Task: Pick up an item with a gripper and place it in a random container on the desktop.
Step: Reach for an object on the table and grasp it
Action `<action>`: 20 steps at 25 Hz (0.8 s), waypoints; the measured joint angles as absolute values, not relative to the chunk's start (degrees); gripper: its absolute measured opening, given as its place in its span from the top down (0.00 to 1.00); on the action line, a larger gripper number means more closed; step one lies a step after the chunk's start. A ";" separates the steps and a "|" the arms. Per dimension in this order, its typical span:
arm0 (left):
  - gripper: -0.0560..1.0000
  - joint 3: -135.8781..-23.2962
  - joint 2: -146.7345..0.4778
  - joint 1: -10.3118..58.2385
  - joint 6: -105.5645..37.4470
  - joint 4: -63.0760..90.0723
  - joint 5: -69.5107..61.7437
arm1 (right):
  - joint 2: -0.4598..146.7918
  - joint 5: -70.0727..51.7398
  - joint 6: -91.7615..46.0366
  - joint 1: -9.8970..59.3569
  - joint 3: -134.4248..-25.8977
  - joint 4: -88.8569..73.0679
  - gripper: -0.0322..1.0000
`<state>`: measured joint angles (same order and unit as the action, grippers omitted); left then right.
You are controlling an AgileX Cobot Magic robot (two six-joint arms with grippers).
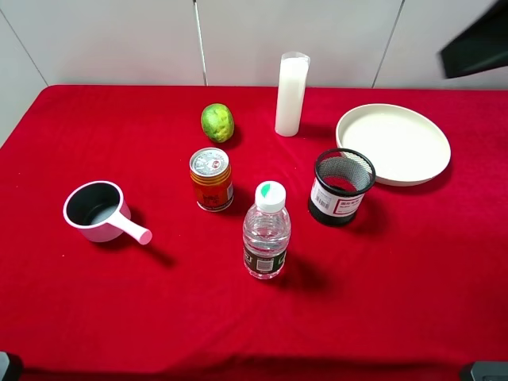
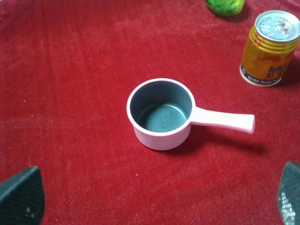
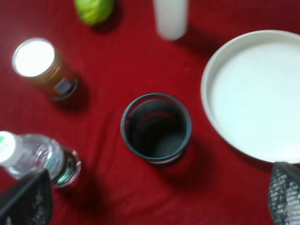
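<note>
Standing upright on red cloth (image 1: pixel 397 302): orange drink can (image 1: pixel 211 179), cream plate (image 1: pixel 393 144) well apart.
Left gripper (image 2: pixel 154 204), right gripper (image 3: pixel 157 199): fingers spread, empty.

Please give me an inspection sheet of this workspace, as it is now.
Surface: red cloth, smooth, no spill seen.
Job's things: can upright, untouched; plate empty, far right in the high view.
Clutter: lime, white cylinder, mesh cup, bottle, saucepan, all apart.
Claws: left claw open over the saucepan; right claw open over the mesh cup; both hold nothing.
Cables: nothing seen.
Surroundings: pale wall behind; dark arm part at upper right.
</note>
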<state>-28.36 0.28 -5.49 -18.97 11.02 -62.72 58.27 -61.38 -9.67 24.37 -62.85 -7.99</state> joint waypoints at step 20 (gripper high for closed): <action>0.01 -28.36 0.28 -5.49 -18.97 11.02 -62.72 | 83.57 -64.39 -11.00 43.12 -81.19 -3.88 0.30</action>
